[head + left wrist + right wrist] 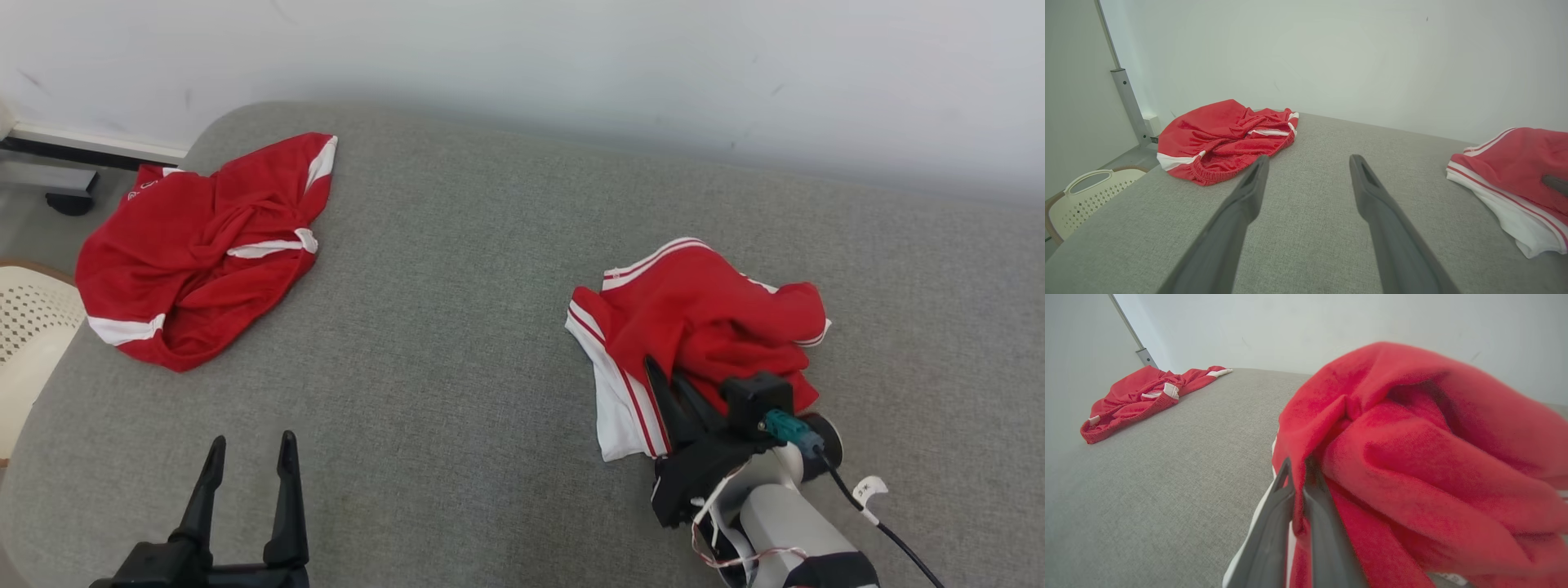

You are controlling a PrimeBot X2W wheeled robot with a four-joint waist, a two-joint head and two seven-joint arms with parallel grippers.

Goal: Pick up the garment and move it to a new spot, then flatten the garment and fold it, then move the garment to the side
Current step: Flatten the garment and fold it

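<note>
Red garment (702,327) pinched by right fingers (1271,535), second red garment (196,253) apart, left fingers (286,490) spread

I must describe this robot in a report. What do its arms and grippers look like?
The left gripper and right gripper each have two long, dark, tapering fingers on a black base. The right forearm is pale and rounded. A teal connector sits at its wrist, with a black cable trailing back. Thin red-and-white wires loop beside the forearm.

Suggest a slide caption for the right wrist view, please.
Right gripper shut on the near red garment; a second red garment lies farther back.
</note>
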